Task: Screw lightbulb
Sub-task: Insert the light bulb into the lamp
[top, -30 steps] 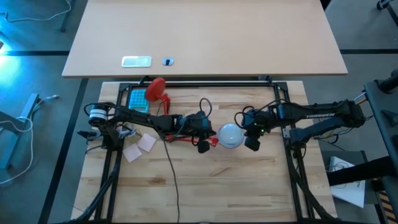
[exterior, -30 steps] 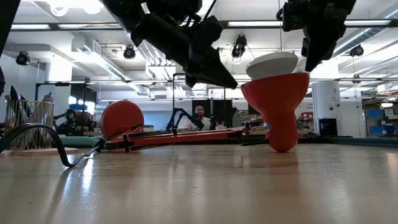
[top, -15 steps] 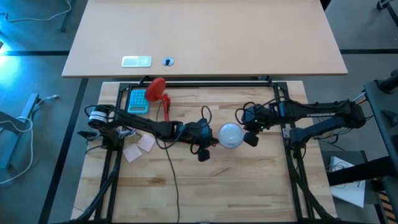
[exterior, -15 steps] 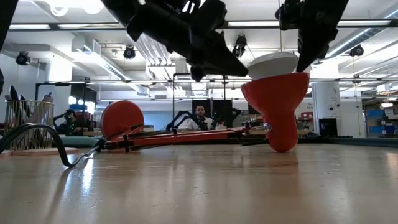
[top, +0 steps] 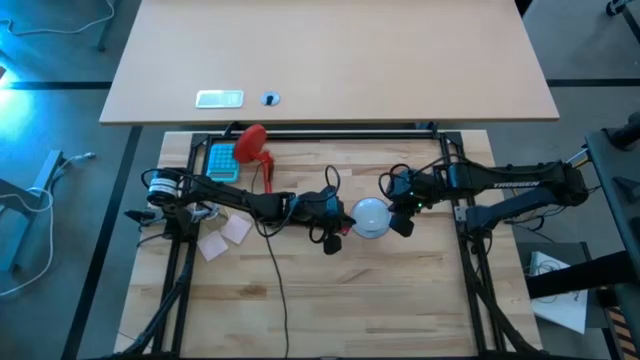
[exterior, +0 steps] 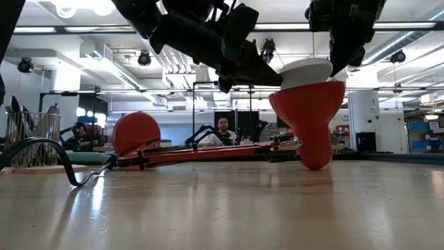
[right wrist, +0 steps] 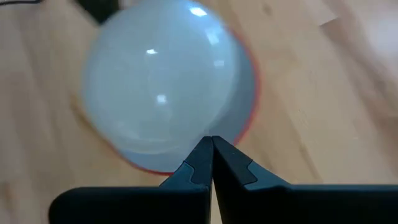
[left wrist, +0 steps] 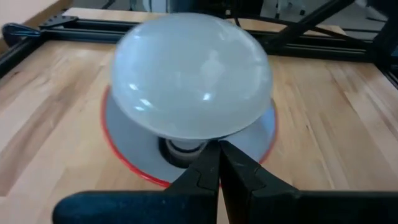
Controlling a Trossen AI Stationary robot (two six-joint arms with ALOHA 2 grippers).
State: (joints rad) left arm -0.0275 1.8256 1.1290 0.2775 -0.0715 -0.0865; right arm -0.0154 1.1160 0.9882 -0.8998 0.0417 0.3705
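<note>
wooden table [top: 330,290]: both tools closed beside lightbulb [top: 370,215] in shade [exterior: 310,125].

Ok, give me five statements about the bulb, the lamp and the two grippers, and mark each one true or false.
1. The lightbulb sits in the red lamp shade, its round top above the rim. True.
2. The left gripper is wide open. False: its fingers are shut, tips together, near the bulb's base.
3. The right gripper holds the bulb between its fingers. False: it is shut on nothing, tips beside the bulb.
4. The lamp lies on the wooden table, its red base toward the far edge. True.
5. The two arms reach the shade from the same side. False: in the high view the left comes from the left, the right from the right.
</note>
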